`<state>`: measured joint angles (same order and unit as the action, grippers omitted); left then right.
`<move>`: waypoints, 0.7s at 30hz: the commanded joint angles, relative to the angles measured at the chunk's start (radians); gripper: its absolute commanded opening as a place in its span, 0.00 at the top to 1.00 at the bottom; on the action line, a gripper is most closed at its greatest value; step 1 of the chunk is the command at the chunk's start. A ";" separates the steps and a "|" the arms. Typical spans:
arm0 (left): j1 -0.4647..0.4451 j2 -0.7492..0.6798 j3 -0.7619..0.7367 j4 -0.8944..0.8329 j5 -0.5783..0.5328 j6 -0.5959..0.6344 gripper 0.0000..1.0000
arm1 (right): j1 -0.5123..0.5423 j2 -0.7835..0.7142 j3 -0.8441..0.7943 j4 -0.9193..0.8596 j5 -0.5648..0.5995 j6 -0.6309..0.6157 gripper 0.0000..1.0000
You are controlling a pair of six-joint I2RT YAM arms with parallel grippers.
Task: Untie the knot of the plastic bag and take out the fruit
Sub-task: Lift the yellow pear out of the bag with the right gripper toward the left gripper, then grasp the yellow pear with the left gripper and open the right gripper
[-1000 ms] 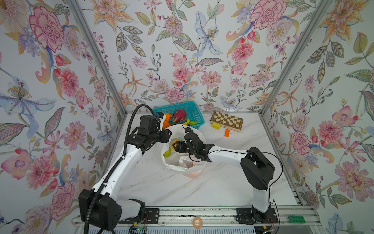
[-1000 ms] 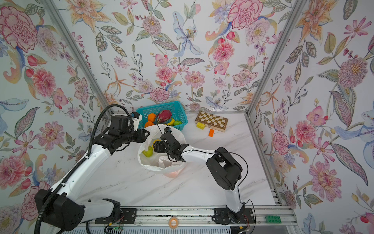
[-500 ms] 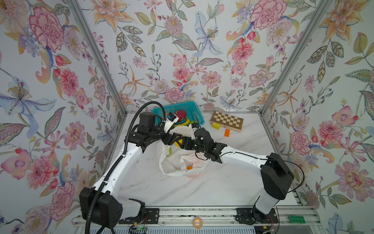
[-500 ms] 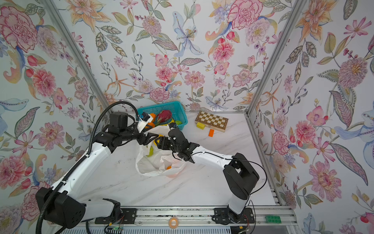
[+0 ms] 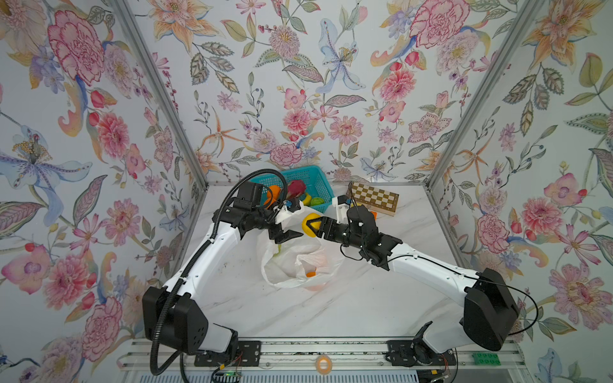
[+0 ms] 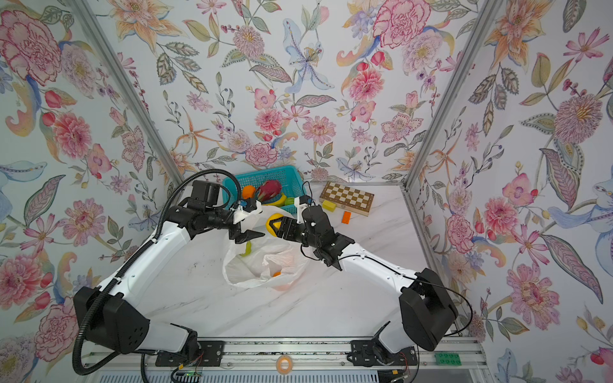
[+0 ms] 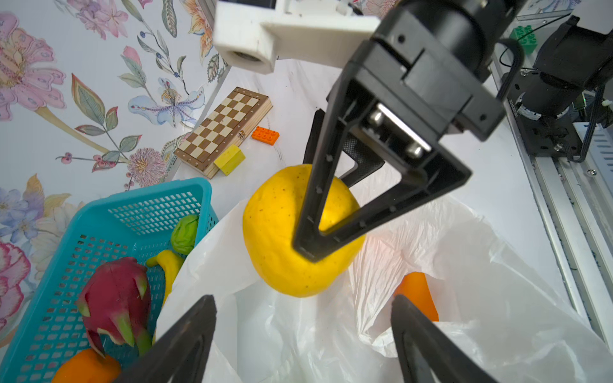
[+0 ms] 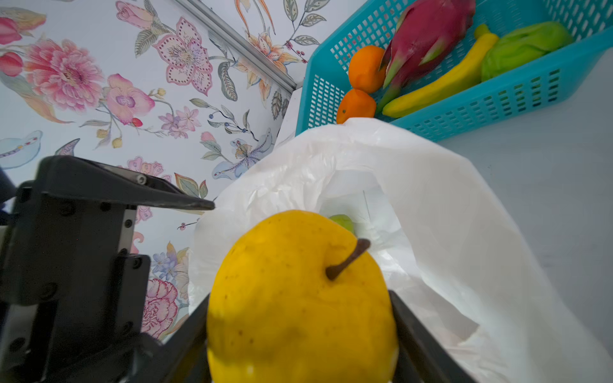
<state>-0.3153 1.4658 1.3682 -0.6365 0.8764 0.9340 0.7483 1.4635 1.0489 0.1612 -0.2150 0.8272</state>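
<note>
The white plastic bag lies slumped and open-mouthed mid-table; no knot shows. My right gripper is shut on a round yellow fruit, held above the bag's far rim near the basket. My left gripper hangs open just left of that fruit over the bag's mouth, with only loose plastic below its jaws. An orange fruit and a green one sit inside the bag.
A teal basket by the back wall holds a dragon fruit, oranges, a banana and a green fruit. A chessboard, a yellow block and an orange brick lie at the back right.
My right gripper has lifted the yellow fruit out of the bag toward the basket. The left gripper has opened, and the bag has sagged onto the table.
</note>
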 commanded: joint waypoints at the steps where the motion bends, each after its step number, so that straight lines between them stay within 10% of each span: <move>1: -0.029 0.042 0.063 -0.030 0.019 0.107 0.16 | -0.005 -0.044 -0.019 0.012 -0.068 0.010 0.52; 21: -0.110 0.198 0.163 0.062 0.107 0.145 0.35 | -0.026 -0.037 -0.035 0.104 -0.136 0.064 0.48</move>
<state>-0.4004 1.6424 1.4960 -0.6338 0.9154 1.0664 0.7017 1.4246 1.0065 0.2066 -0.2802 0.8764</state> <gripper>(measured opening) 0.702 0.695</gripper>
